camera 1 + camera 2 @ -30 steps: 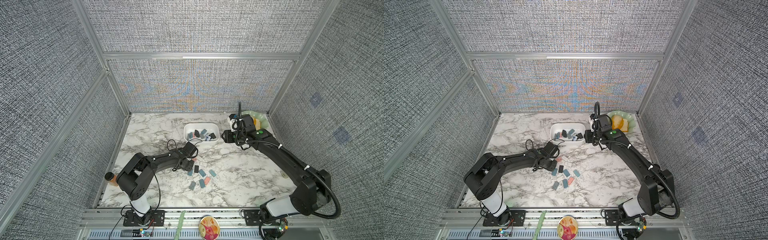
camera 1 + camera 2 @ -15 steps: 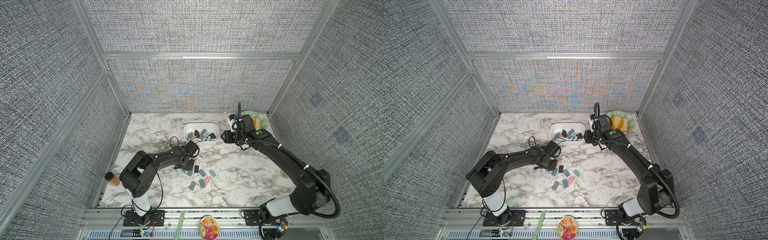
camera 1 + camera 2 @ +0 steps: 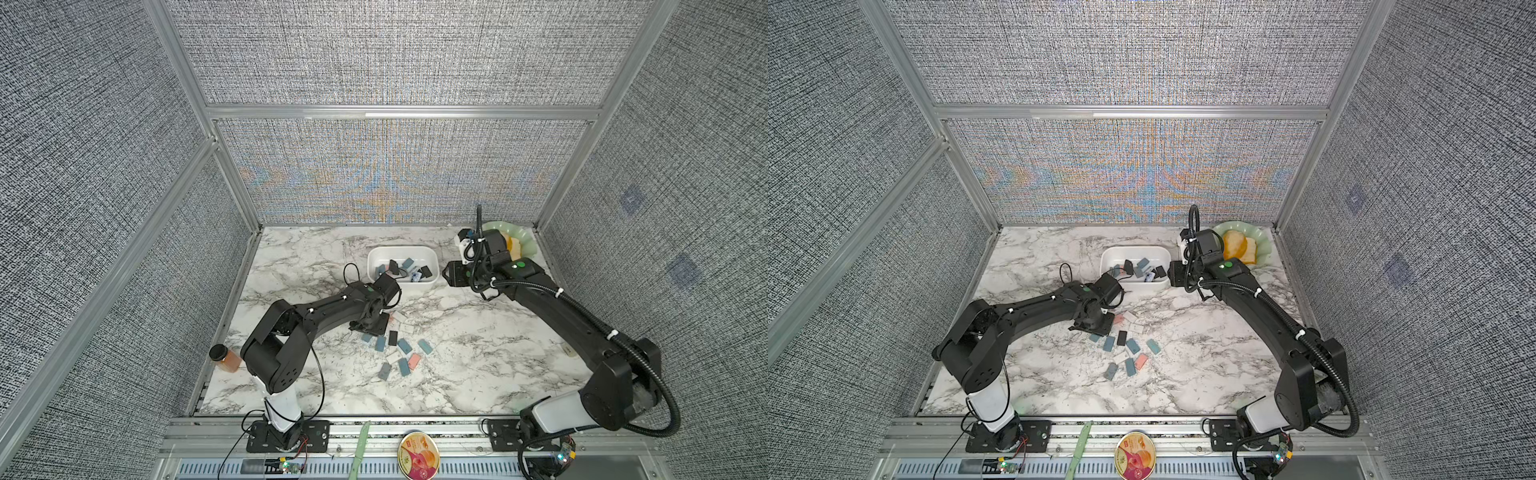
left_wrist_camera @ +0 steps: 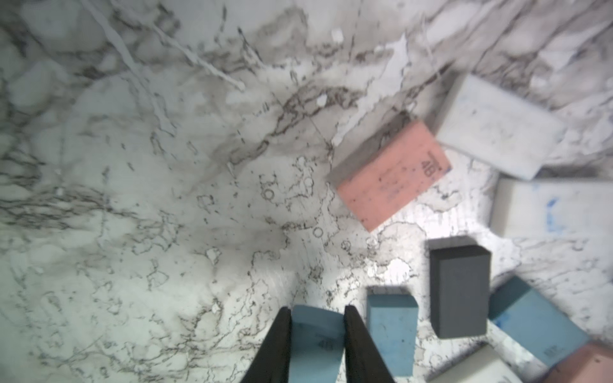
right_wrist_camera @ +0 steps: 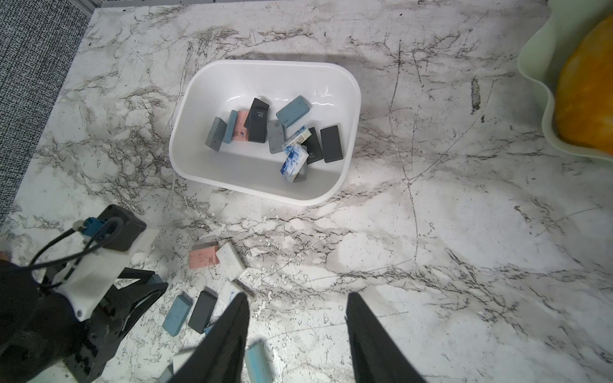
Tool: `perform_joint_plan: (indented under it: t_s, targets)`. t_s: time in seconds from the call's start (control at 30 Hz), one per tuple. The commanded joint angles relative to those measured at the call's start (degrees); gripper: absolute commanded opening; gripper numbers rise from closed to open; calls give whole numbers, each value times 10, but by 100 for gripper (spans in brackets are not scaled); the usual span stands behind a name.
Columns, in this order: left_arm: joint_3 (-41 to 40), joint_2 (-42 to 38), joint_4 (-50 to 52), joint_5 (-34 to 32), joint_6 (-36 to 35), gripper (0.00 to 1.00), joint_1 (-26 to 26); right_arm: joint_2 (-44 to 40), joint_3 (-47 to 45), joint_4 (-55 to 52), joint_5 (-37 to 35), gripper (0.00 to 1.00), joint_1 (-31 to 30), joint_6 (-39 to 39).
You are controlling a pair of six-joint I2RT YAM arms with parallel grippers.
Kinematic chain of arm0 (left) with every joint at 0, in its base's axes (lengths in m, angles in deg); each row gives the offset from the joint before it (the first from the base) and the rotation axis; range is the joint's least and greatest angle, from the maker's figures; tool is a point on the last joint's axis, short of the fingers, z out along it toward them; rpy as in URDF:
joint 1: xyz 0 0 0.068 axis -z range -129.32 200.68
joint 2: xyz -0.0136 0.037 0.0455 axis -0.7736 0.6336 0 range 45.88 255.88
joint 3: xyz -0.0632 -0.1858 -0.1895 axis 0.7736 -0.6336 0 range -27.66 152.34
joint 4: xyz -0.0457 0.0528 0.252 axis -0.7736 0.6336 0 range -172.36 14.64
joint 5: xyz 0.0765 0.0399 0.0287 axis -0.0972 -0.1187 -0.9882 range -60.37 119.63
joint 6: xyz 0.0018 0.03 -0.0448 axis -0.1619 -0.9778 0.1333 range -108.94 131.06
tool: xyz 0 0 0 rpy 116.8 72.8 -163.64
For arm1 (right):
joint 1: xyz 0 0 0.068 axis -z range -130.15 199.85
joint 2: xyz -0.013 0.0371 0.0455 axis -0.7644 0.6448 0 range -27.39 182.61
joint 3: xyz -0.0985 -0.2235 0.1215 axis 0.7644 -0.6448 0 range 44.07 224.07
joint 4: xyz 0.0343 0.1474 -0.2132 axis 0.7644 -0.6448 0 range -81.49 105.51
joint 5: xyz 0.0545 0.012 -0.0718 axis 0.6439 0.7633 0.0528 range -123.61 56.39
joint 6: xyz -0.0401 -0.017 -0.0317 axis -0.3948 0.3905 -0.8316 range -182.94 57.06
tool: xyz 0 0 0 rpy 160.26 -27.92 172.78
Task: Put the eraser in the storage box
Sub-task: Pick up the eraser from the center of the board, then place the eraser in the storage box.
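My left gripper is shut on a blue eraser, squeezed between its two black fingers at the left end of a pile of loose erasers on the marble. I cannot tell whether the eraser is off the surface. In both top views the left gripper is low, in front of the white storage box, which holds several erasers. My right gripper hovers open and empty to the right of the box.
Beside the held eraser lie another blue one, a black one, a pink one and a white one. A pale green dish stands at the back right corner. An orange jar stands at the left edge.
The left arm's elbow has shifted a little while its gripper stayed low at the eraser pile. The right arm has not moved.
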Motion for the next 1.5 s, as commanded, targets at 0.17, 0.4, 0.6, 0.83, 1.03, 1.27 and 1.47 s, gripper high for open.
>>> perform_joint_plan:
  t_s: [0.17, 0.4, 0.6, 0.83, 1.03, 1.27, 1.47]
  targets:
    - [93, 17, 37, -17, -2, 28, -24, -3, 1, 5, -4, 51, 2, -1]
    - [229, 63, 71, -19, -27, 28, -51, -5, -1, 4, -5, 51, 5, -4]
    - [358, 126, 94, -8, -48, 28, -73, -8, -6, 5, -4, 51, 13, -4]
    - [486, 220, 103, 8, -52, 28, -86, -18, -13, -1, -5, 51, 26, -4]
    - [525, 275, 75, 36, -38, 28, -99, -28, -21, -8, -5, 51, 36, -4]
    - [520, 304, 33, 48, -31, 28, -106, -38, -30, -13, -4, 51, 42, -2]
    - [512, 319, 3, 46, -32, 31, -107, -48, -39, -14, -4, 51, 43, 4]
